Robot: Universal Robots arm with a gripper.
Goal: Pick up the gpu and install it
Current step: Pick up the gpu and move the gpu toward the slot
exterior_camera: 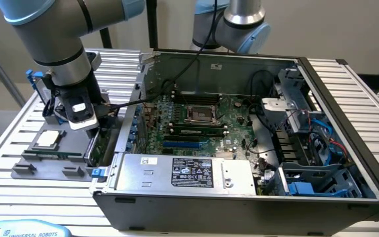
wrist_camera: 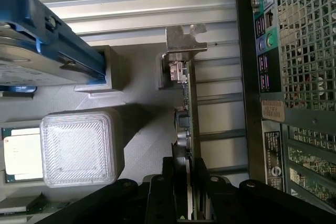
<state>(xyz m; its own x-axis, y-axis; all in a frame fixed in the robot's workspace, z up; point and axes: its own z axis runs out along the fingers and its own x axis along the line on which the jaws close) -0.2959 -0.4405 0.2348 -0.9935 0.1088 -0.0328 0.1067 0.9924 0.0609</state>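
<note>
The gripper [wrist_camera: 187, 170] – nearly closed – pinches the gpu [wrist_camera: 189, 106] by its thin edge, just beside the computer case [wrist_camera: 247, 77].

The slatted desk [exterior_camera: 25, 195] carries an open computer case [exterior_camera: 242, 205]. A grey parts holder [exterior_camera: 48, 165] lies just beside the case.

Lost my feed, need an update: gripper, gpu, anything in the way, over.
Status: gripper shut on gpu from above; gpu on edge at tray, outside case; case wall close alongside.
</note>
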